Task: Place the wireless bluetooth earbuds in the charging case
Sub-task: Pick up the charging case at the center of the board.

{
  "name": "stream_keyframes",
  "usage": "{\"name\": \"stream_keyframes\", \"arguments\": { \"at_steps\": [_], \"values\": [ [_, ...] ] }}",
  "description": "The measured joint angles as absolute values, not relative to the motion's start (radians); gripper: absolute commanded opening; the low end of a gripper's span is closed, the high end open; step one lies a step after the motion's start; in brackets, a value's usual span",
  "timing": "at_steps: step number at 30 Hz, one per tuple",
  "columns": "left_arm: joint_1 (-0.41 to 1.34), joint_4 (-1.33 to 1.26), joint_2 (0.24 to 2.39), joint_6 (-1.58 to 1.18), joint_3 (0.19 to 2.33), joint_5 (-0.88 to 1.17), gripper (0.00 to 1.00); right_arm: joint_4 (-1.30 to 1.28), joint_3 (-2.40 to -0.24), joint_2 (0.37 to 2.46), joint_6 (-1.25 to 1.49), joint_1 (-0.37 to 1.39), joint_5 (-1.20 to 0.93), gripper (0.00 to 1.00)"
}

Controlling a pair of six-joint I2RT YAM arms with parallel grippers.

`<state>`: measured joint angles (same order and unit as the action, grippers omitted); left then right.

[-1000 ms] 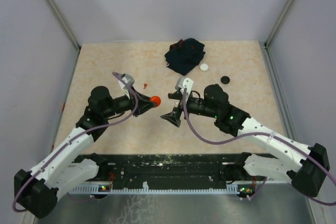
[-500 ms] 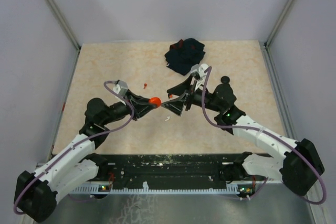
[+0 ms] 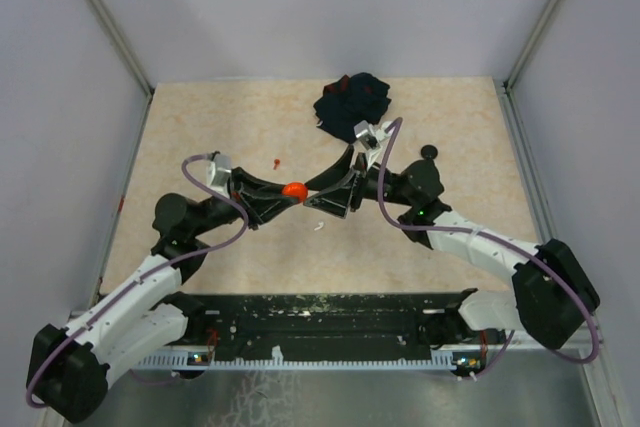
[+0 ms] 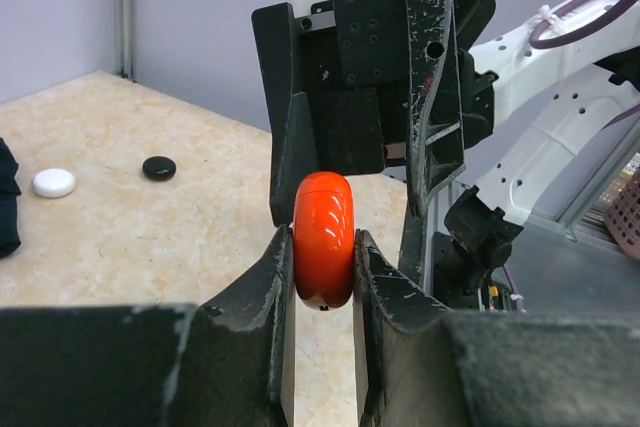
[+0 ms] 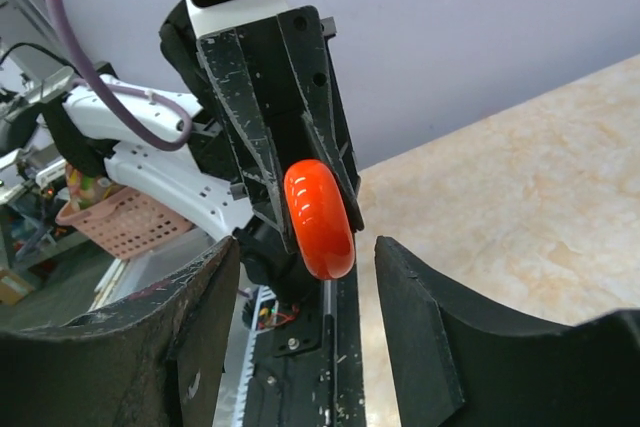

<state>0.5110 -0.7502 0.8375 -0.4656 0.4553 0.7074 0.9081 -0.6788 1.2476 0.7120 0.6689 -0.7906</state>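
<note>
Right claw (image 3: 318,195) now nearer orange puck (image 3: 293,190)

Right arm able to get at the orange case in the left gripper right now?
Likely yes. The left gripper holds the orange case up, edge toward the right gripper, whose jaws stand open wider than the case with its free end between. Only the part past the left fingers is free to grip.

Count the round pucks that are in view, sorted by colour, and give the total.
Orange-red puck: 1
White puck: 1
Black puck: 1
Total: 3
</note>
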Motion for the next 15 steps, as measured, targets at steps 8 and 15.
{"name": "stream_keyframes", "arguments": {
  "at_steps": [8, 15],
  "values": [
    [0.511, -0.797, 0.860, -0.505, 0.455, 0.732, 0.00, 1.045, -0.679, 1.306, 0.789, 0.669, -0.843, 0.46],
    [0.511, -0.837, 0.881, -0.532, 0.455, 0.750, 0.01, 1.149, -0.684, 1.357, 0.852, 0.664, -0.879, 0.38]
  ]
}}
